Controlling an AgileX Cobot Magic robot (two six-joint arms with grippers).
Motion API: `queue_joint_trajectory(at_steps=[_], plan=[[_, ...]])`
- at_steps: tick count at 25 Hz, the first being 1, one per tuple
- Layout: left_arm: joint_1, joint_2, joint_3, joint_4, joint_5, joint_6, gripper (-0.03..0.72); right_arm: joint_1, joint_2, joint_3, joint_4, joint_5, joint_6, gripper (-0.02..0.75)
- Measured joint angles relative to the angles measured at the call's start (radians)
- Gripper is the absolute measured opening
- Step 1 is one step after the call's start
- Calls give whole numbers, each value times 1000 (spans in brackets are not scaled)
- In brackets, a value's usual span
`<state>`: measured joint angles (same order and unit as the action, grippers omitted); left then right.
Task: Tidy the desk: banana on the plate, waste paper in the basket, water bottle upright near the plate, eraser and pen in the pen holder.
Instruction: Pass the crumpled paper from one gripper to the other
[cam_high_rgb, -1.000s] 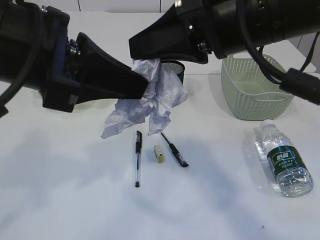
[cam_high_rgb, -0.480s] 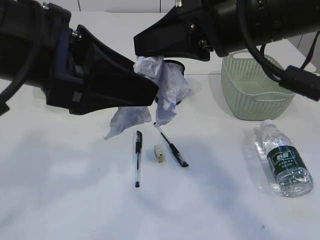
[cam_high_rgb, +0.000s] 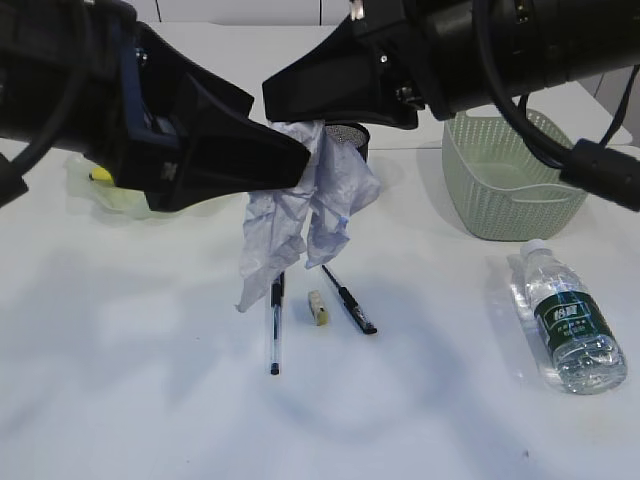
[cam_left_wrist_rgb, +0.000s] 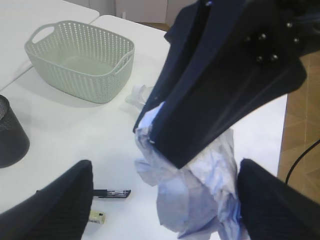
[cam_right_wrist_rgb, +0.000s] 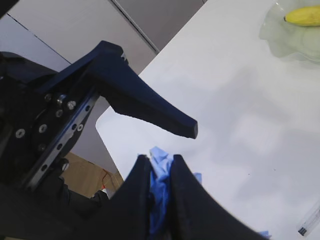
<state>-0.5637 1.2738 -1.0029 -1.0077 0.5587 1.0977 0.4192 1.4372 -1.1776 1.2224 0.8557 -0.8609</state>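
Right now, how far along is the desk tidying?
Done: the banana lies in the plate. In hand: the right gripper pinches the waste paper; the left gripper is open beside it. Left: paper to the basket, water bottle lying down, pens and eraser on the desk.

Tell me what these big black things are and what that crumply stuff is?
They are two robot arms, each ending in a claw. One picture looks at the desk from the front; the other two come from small cameras on each arm's wrist. The right claw is pinching the crumpled paper and holding it up in the air. The left claw is open around the paper, not squeezing it. On the desk lie two pens, a little eraser and a bottle on its side. Behind them stand a green basket and a black mesh cup. A banana sits on a plate.
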Motion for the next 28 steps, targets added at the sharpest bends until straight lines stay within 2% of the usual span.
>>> queue_joint_trajectory(at_steps=[5,8,16,23,28], plan=[[27,0,0,3,-2,0,635,0,0,0,0,-12,0,48],[69,0,0,3,3,-11,629,0,2,0,2,-37,0,48],[237,0,4,14,3,-71,601,0,2,0,-7,-90,15,48],[347,0,128,29,-59,-165,590,0,2,0,-106,-133,95,47],[372,0,210,141,-126,-285,585,-2,2,0,-197,-158,182,47]])
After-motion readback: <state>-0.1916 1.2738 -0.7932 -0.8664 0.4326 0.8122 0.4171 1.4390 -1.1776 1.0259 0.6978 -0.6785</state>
